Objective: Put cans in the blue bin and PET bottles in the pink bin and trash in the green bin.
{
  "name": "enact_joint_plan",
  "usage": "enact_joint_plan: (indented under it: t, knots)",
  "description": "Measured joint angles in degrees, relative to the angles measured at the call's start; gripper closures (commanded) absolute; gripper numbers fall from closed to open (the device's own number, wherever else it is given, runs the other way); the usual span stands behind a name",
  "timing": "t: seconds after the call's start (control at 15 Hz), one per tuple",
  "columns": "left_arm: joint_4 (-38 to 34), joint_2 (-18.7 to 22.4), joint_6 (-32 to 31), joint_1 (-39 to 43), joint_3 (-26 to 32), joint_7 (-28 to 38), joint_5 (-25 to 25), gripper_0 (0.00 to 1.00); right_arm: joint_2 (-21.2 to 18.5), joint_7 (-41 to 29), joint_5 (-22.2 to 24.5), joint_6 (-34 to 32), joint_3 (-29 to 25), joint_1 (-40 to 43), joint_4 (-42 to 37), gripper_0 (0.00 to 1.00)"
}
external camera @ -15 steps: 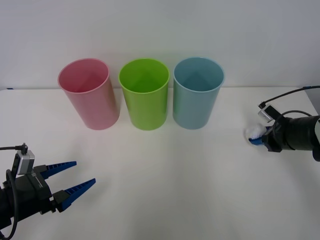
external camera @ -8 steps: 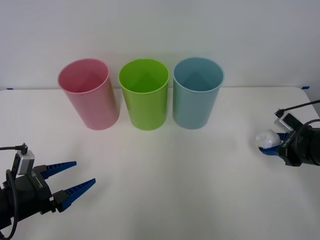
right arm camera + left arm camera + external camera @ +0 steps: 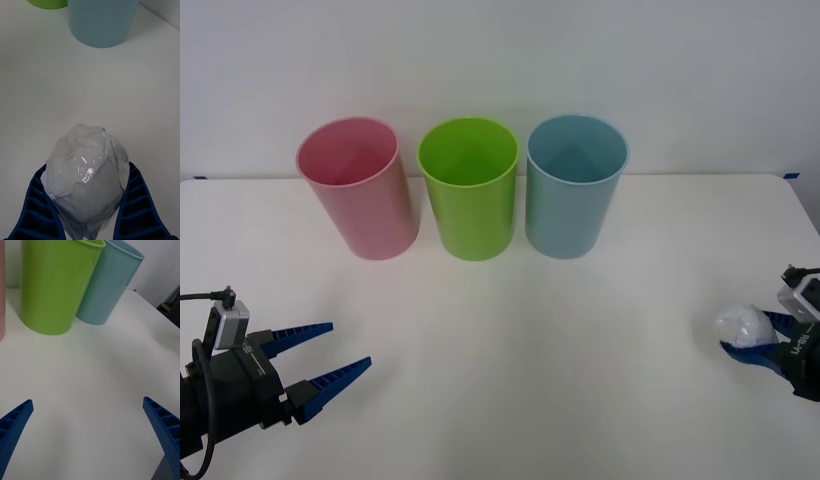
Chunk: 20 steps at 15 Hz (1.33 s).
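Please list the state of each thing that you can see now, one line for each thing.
pink bin: upright on the table, nothing seen inside.
green bin: upright, middle of the row, nothing seen inside.
blue bin: upright, right end of the row, nothing seen inside.
trash: crumpled ball, gripped between the right gripper's fingers.
right gripper: shut on the trash, at the table's right edge.
left gripper: open, holding nothing, near-left of the table.

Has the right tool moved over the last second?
Yes. Gripping the trash, the right tool has drawn back toward the robot and rightward, away from the blue bin.
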Motion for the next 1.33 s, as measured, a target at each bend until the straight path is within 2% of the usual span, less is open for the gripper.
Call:
enact_joint_plan:
  t: [0.2, 0.4, 0.53, 0.73, 0.87, 1.0, 1.33]
  knots:
    - [0.0, 0.0, 0.0, 0.0, 0.0, 0.0, 0.0, 0.0, 0.0, 1.1, -7.3, 0.0, -4.3, 7.0, -5.3, 1.0]
    - [0.0, 0.0, 0.0, 0.0, 0.0, 0.0, 0.0, 0.0, 0.0, 1.5, -16.7, -1.0, -7.7, 10.0, -9.7, 1.0]
    - [0.0, 0.0, 0.0, 0.0, 0.0, 0.0, 0.0, 0.0, 0.0, 1.5, -21.9, -1.1, -9.4, 9.4, -11.8, 1.0]
    - [0.0, 0.0, 0.0, 0.0, 0.0, 0.0, 0.0, 0.0, 0.0, -1.6, -25.4, -1.2, -10.3, 3.6, -13.6, 1.0]
    - [0.0, 0.0, 0.0, 0.0, 0.0, 0.0, 0.0, 0.0, 0.0, -5.4, -25.0, -1.2, -8.8, -2.7, -13.7, 1.0]
    - [0.0, 0.0, 0.0, 0.0, 0.0, 0.0, 0.0, 0.0, 0.0, -10.2, -22.6, -1.2, -6.3, -9.3, -13.7, 1.0]
    - [0.0, 0.0, 0.0, 0.0, 0.0, 0.0, 0.0, 0.0, 0.6, -28.0, -10.8, -1.2, 7.4, -29.0, -10.3, 1.0]
